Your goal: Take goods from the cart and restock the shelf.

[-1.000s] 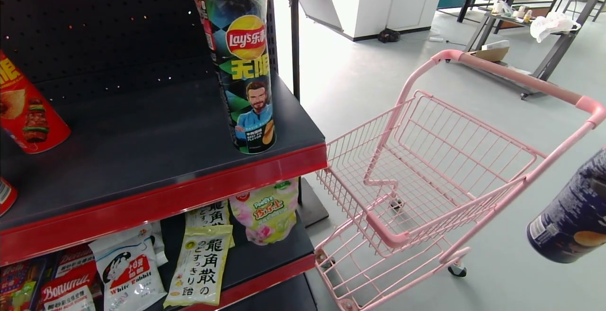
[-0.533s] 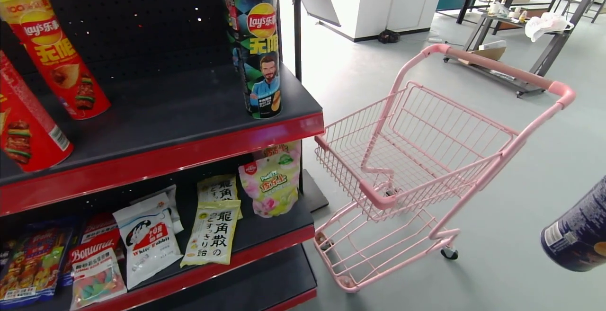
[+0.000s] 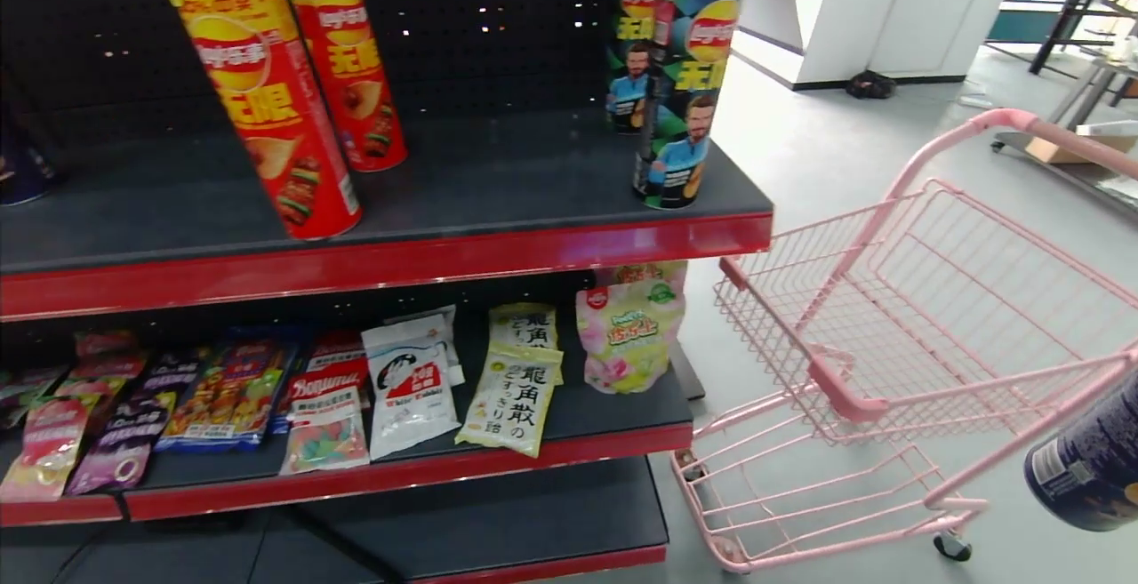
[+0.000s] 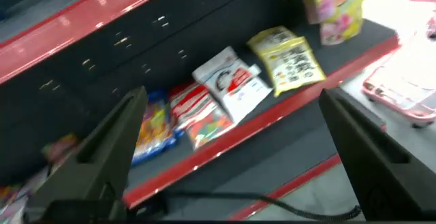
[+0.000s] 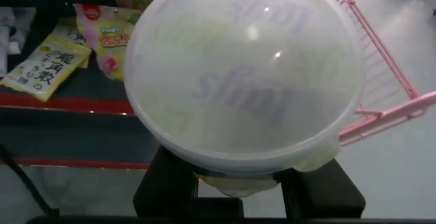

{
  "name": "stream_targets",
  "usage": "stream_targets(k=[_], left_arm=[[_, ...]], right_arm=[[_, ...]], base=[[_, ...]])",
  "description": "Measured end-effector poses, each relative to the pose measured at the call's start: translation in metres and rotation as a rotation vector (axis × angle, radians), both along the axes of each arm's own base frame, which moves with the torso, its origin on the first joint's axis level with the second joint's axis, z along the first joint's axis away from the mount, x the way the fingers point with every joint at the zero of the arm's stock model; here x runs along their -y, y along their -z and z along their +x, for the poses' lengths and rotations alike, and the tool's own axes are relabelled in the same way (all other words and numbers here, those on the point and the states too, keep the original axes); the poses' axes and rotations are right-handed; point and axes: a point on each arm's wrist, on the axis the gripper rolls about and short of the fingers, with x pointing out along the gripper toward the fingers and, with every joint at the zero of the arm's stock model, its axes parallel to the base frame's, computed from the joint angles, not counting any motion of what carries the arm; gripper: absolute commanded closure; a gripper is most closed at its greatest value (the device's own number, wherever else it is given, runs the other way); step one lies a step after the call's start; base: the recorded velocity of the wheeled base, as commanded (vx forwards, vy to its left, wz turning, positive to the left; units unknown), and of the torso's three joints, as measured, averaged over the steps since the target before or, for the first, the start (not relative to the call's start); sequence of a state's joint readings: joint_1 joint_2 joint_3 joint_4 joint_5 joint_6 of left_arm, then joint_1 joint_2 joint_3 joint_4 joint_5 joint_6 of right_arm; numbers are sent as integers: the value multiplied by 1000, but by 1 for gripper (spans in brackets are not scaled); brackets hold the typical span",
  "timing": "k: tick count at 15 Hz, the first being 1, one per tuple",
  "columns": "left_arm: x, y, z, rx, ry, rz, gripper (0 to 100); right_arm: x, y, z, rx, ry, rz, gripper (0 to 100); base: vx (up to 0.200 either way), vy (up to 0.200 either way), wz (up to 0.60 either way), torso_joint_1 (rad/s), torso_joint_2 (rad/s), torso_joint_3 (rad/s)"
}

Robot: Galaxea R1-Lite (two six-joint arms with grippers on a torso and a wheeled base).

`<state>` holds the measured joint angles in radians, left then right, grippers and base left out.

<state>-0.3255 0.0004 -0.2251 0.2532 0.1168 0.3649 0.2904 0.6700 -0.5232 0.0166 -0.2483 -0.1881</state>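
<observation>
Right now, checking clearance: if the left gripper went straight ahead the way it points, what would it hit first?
Probably the white snack packet on the lower shelf, framed by the open left gripper; depth is unclear.

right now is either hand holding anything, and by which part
Right hand grips a dark blue can by its side, behind the lid; left hand is empty.

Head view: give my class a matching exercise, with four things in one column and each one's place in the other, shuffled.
Things:
1. front red can
2. white bag
3. pink cart
4. dark blue can

Places:
A. on the floor, right of the shelves
B. standing on the upper shelf
C. in the air, by the cart
D. on the lower shelf

Pairs: 1-B, 2-D, 3-A, 4-C.
</observation>
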Motion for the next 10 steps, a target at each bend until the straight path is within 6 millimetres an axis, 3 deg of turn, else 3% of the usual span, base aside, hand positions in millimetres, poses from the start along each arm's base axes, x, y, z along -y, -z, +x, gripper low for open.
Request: stream_targets(k=[4,10], left_arm=[[0,0,0,-1,0,1,0],[0,2,1,-8,0,3,0]], right_arm=[[0,1,0,-3,-1,-8,100],[0,2,1,-10,-4,-16,100]], base=[[0,0,0,8,-13,-12],[0,0,0,159,-462,-301]])
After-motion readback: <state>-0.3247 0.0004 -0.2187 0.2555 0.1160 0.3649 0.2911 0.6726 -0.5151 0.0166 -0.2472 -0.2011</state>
